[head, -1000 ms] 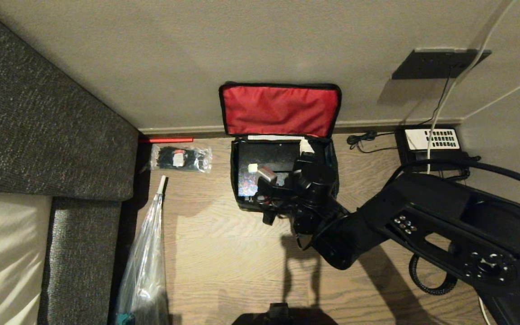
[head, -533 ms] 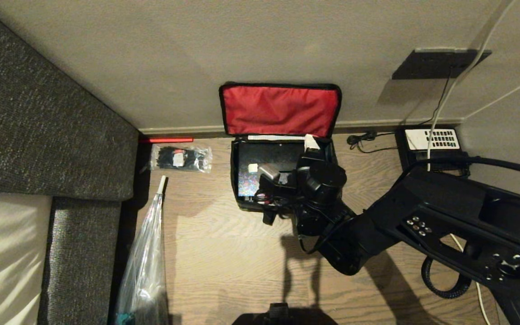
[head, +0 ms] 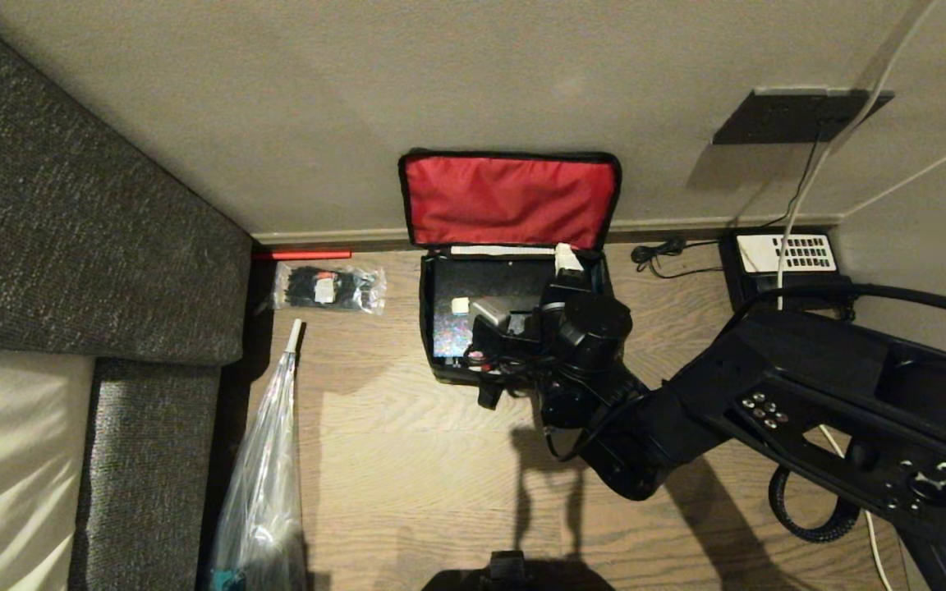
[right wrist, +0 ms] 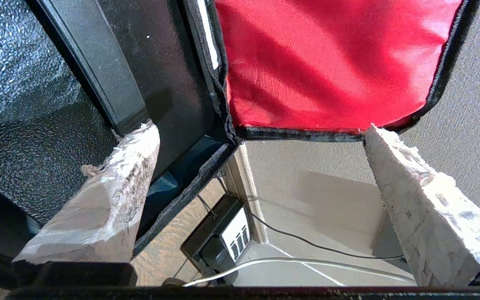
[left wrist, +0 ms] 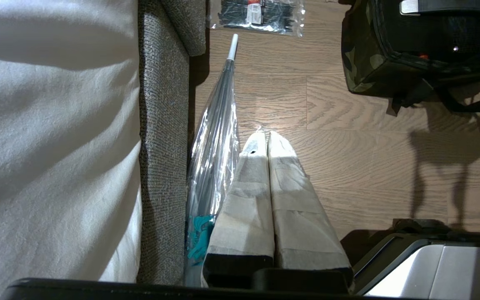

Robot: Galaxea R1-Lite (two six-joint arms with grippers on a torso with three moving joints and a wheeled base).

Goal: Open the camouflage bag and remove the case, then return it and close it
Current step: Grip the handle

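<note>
The camouflage bag (head: 432, 328) stands open on the wood floor against the wall, and its red-lined lid (head: 510, 199) leans upright on the wall. The case (head: 481, 283), black and speckled, lies flat inside it. My right gripper (head: 526, 287) hovers over the bag's right half, open wide and empty. In the right wrist view one finger (right wrist: 119, 183) hangs above the case (right wrist: 23, 104), and the other finger (right wrist: 411, 191) is past the lid's (right wrist: 327, 62) corner, in front of the wall. My left gripper (left wrist: 265, 137) is parked low near the sofa, shut on nothing. The bag's camouflage side (left wrist: 361, 62) shows there.
A black desk telephone (head: 785, 254) with cables sits at the wall, right of the bag. A clear packet of black ties (head: 329, 287) lies to the bag's left. A plastic-wrapped umbrella (head: 268, 484) leans beside the grey sofa (head: 71, 246).
My right arm has barely moved sideways and its gripper has risen slightly over the bag. The gripper stays open. Bag and case have not moved.
</note>
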